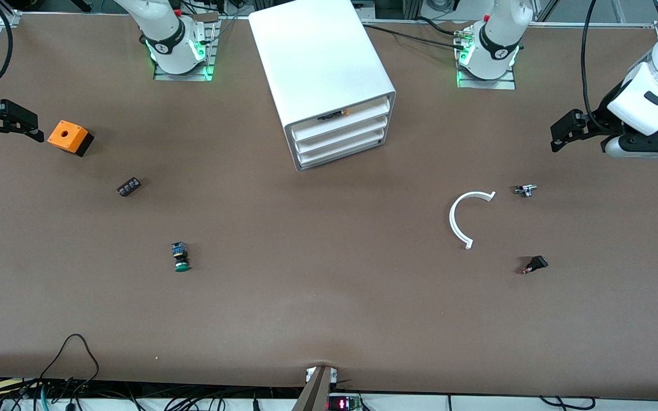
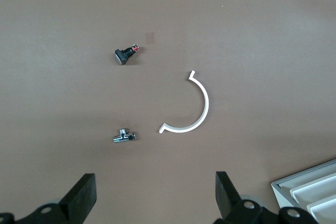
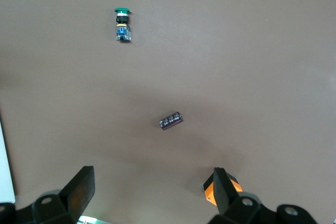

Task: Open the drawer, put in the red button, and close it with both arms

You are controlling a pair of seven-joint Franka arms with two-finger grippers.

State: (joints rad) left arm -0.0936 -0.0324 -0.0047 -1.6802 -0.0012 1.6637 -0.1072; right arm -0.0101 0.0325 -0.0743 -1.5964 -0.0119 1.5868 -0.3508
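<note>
Both pincers, left [image 1: 560, 136] and right [image 1: 26, 128], wide open and empty at opposite table ends, cabinet [image 1: 320, 74] well apart between.

front: high, facing robots | wrists: downward (both share table [image 1: 329, 319])

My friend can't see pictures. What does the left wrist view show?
The open left gripper hangs over brown table, above a curved white plastic half-ring, a small black part with a red tip and a small silver metal fitting.
</note>
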